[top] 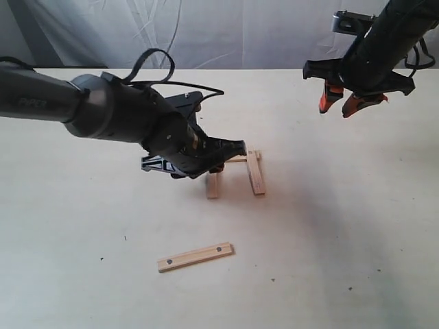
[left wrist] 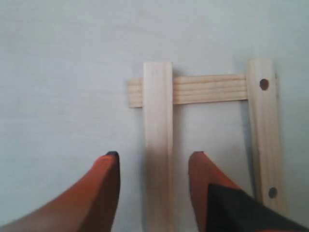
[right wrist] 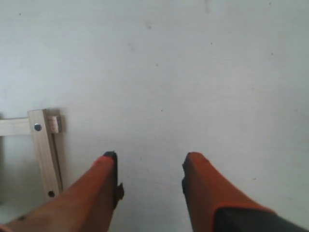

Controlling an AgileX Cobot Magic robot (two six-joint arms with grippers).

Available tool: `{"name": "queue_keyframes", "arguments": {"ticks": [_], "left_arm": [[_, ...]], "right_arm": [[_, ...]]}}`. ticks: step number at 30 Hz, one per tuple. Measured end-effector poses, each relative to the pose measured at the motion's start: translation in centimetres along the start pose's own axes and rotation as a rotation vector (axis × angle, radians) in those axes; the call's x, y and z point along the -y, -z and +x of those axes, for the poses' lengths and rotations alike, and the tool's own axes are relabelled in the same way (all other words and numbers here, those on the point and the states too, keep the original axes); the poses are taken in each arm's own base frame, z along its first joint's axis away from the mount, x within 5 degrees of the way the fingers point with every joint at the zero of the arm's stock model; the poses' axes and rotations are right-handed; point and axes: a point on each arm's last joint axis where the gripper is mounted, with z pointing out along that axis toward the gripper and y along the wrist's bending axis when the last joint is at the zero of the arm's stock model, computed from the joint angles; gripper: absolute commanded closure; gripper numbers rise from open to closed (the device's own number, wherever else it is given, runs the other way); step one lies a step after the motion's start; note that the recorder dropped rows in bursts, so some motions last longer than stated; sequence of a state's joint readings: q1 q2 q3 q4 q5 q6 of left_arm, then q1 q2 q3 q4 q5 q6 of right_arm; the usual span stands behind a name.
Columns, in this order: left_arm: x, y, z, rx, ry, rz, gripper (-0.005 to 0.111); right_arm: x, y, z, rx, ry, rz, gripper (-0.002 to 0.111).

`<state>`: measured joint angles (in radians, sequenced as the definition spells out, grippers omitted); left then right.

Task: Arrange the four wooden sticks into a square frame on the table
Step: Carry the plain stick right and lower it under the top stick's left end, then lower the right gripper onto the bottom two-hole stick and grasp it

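1. The four wooden sticks (top: pixel 212 186) lie on the table (top: pixel 357 247) in two lots. Three make an unfinished square frame (top: pixel 256 175) near the middle, and a loose stick (top: pixel 195 257) lies well apart, nearer the camera.
2. In the left wrist view a plain stick (left wrist: pixel 158 145) and a dotted stick (left wrist: pixel 263 130) run side by side. Both rest across a cross stick (left wrist: pixel 207 89). The side opposite the cross stick is open, and that seems to be where the loose stick belongs.
3. The left gripper (left wrist: pixel 153 155) hangs low over the frame with its jaws released. One orange finger (left wrist: pixel 104 193) sits on either side of the plain stick, with a gap showing on each side. I judge this stance suits setting that stick down or nudging it square, not carrying it.
4. The right gripper (top: pixel 336 110) is held high and off to the right, its jaws parted with nothing between them, probably to keep out of the left arm's way.
5. In the exterior view the left arm covers much of the frame, so the joint of the plain and cross sticks is hidden there. In the left wrist view the plain stick's near end is cut off and the dotted stick's runs behind a finger. Whether the fingertips touch the table I cannot tell.
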<state>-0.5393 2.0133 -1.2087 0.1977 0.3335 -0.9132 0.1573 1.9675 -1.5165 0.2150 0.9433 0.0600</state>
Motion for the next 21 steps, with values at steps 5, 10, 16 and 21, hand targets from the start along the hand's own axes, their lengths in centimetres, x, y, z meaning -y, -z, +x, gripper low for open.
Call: {"name": "queue_keyframes", "arguments": {"ticks": [5,10,16,21], "left_arm": [[-0.6,4.5,-2.2,0.058,-0.043,-0.034,0.069],[-5.1,10.3,-5.8,0.117,-0.119,-0.176,0.102],[-10.0,16.5,-7.7,0.097,-0.228,-0.258,0.107],[-12.3,18.2,-7.0,0.044,-0.163,-0.113,0.107]], "right_arm": [[-0.6,1.7,1.0,-0.029,0.06,-0.012,0.064],[-3.8,3.0,4.3,0.027,0.291,-0.12,0.064],[-9.8,1.6,9.9,-0.044,0.654,-0.296,0.064],[-14.5,0.5,13.7,-0.08,0.955,-0.338,0.064]]}}
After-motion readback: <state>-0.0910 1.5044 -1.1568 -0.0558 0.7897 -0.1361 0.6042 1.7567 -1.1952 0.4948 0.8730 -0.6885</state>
